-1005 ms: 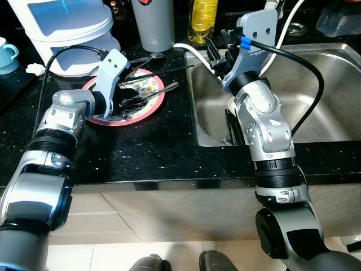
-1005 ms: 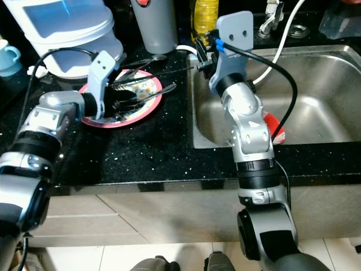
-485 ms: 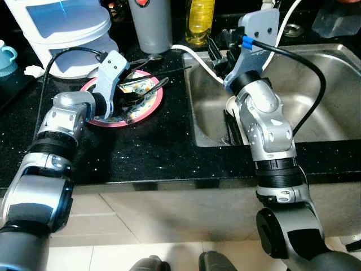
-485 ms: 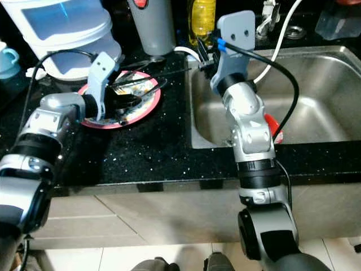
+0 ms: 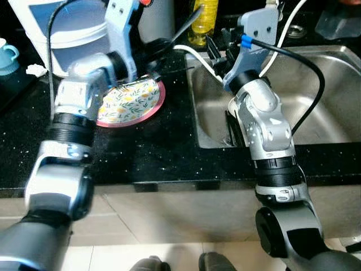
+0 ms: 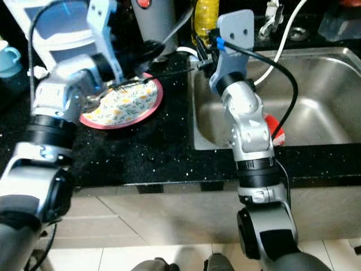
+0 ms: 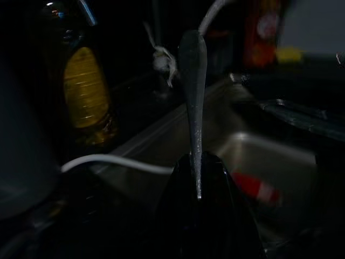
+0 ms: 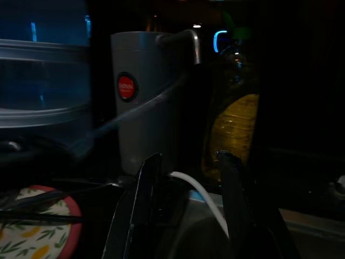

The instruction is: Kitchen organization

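A floral plate with a red rim (image 5: 128, 103) lies on the black counter, left of the sink, with some utensils on it. My left gripper (image 5: 151, 52) hangs above the plate's far edge, shut on a metal spoon (image 7: 193, 81). The spoon (image 5: 189, 20) points up and right toward the sink. My right gripper (image 5: 217, 49) hovers over the sink's far-left corner, open, its two fingers (image 8: 148, 181) apart with nothing between them. A thin dark stick (image 6: 169, 72) lies from the plate's rim toward the sink edge.
The steel sink (image 5: 321, 101) takes up the right, with a red item (image 6: 272, 125) in it. A grey canister (image 5: 155, 25), a yellow bottle (image 5: 203, 17) and a white appliance (image 5: 62, 34) line the back. A white cable (image 5: 194, 53) crosses the sink edge. A blue cup (image 5: 7, 53) stands far left.
My left gripper rose from the plate and swung up and right with the spoon. Some utensils are still on the plate. My right arm stayed put.
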You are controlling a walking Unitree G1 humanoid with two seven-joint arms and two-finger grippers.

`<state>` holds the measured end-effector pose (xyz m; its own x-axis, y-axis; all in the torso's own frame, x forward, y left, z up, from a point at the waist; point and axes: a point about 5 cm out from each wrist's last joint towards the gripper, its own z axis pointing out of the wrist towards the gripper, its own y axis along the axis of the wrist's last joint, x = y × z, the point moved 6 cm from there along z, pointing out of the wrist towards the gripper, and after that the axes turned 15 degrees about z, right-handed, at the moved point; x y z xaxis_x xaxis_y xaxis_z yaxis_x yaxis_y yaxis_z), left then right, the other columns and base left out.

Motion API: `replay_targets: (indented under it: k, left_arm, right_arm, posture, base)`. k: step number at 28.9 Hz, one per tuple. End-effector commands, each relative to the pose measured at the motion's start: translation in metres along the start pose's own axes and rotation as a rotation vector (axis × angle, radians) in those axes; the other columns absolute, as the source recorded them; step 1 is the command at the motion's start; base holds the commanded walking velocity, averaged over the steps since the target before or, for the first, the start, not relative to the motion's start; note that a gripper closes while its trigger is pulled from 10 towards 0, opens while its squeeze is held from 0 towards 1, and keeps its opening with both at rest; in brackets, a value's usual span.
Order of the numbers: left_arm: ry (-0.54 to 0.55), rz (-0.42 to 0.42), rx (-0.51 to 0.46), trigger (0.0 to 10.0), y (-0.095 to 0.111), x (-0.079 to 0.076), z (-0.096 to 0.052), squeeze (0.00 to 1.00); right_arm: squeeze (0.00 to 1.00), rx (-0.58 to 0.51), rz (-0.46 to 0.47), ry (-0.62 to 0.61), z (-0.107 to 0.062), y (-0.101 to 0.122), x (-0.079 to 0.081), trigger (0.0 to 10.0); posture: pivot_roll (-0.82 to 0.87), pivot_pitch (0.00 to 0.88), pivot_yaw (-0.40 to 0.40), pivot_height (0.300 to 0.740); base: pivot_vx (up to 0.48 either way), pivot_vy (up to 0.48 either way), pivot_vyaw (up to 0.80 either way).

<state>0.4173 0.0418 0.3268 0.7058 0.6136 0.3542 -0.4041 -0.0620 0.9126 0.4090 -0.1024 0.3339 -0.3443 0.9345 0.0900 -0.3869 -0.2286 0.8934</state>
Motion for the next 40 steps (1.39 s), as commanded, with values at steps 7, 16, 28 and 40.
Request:
replay_targets:
  k: [7,16,28,40]
  left_arm:
    - [0.039,-0.251,0.082,10.0,-0.036,-0.047,0.055,0.0]
    - [0.022,-0.38,0.182,10.0,-0.07,-0.076,0.058,1.0]
    - [0.177,-0.212,-0.02,10.0,-0.039,-0.03,0.038,0.0]
    - [0.545,0.623,0.547,10.0,-0.066,0.042,-0.045,0.0]
  right_arm:
    - [0.0,-0.026,-0.129,-0.22,-0.02,0.015,-0.063,10.0]
    - [0.0,-0.007,-0.216,-0.372,-0.047,0.015,-0.104,10.0]
    - [0.0,-0.026,-0.181,-0.32,-0.038,0.013,-0.085,10.0]
    - [0.0,-0.01,-0.113,-0.27,-0.031,-0.001,-0.066,10.0]
  posture:
    - [-0.13,0.064,0.095,0.74]
    - [-0.15,0.05,0.116,0.74]
    - [-0.12,0.015,0.111,0.74]
    - [-0.07,0.004,0.106,0.74]
  base:
    - [0.0,0.0,0.0]
    - [0.0,0.0,0.0]
    - [0.0,0.0,0.0]
    - [0.0,0.0,0.0]
